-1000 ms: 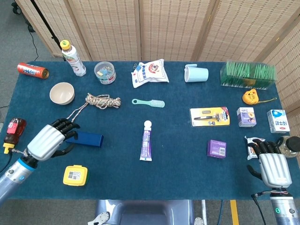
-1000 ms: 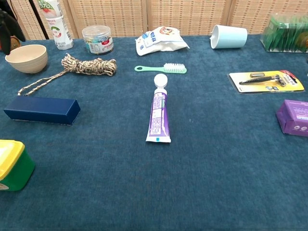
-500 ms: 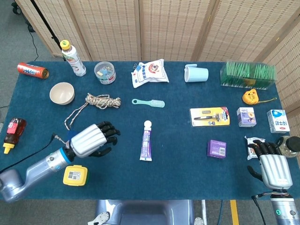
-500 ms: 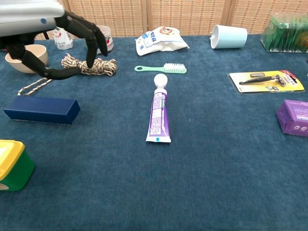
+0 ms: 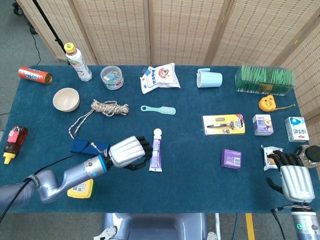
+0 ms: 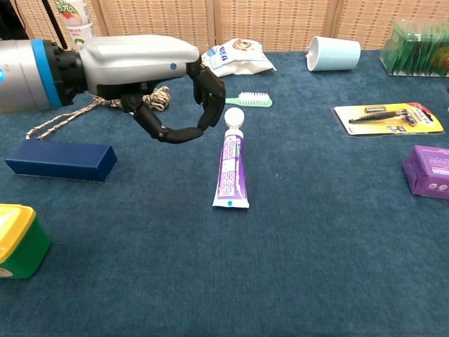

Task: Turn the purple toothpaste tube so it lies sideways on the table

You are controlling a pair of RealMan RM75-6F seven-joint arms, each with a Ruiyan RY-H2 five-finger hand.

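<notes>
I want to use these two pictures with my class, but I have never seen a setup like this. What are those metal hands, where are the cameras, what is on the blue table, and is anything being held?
These are two robot arms ending in mechanical hands, steered remotely by a person. One camera looks down from the robot's head; the other looks forward from its chest, low over the table.

The left hand hovers just beside the purple toothpaste tube, fingers curved and apart, holding nothing. The right hand sits at the table's near right edge, also holding nothing.

The tube lies flat, its white cap pointing away from the robot. Around it are a navy box, a rope bundle, a green brush, a bowl, a mug, a razor pack and a small purple box.
</notes>
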